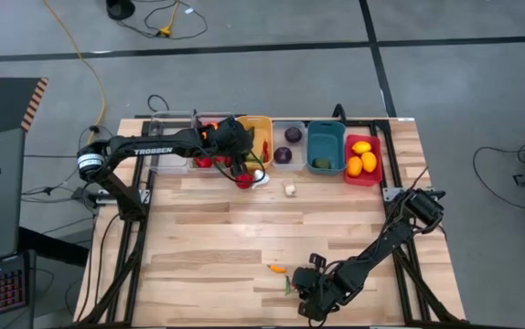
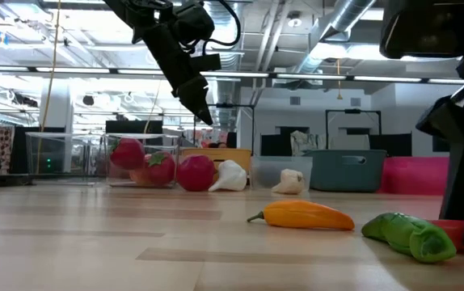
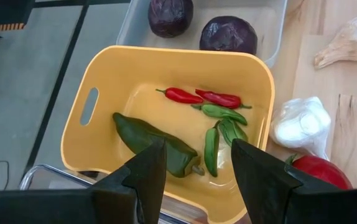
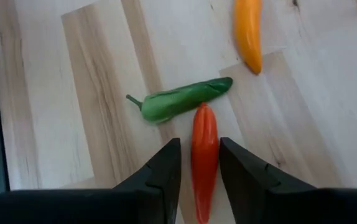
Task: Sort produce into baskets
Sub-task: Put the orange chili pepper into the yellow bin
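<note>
The left gripper [image 3: 194, 171] hangs over the orange-yellow basket [image 3: 101, 78] at the worktop's far edge, fingers spread apart with nothing between them. That basket holds a big dark green pepper [image 3: 150, 143], two red chilies [image 3: 200, 96] and some green chilies [image 3: 222, 121]. Just beside it on the worktop are a white garlic [image 3: 303, 124] and a red tomato [image 3: 318, 171]. Down near the front edge, the right gripper [image 4: 198, 165] straddles a red chili [image 4: 204, 155], fingers close on both sides of it. A green chili [image 4: 181, 99] touches its tip, with an orange chili [image 4: 248, 31] nearby.
</note>
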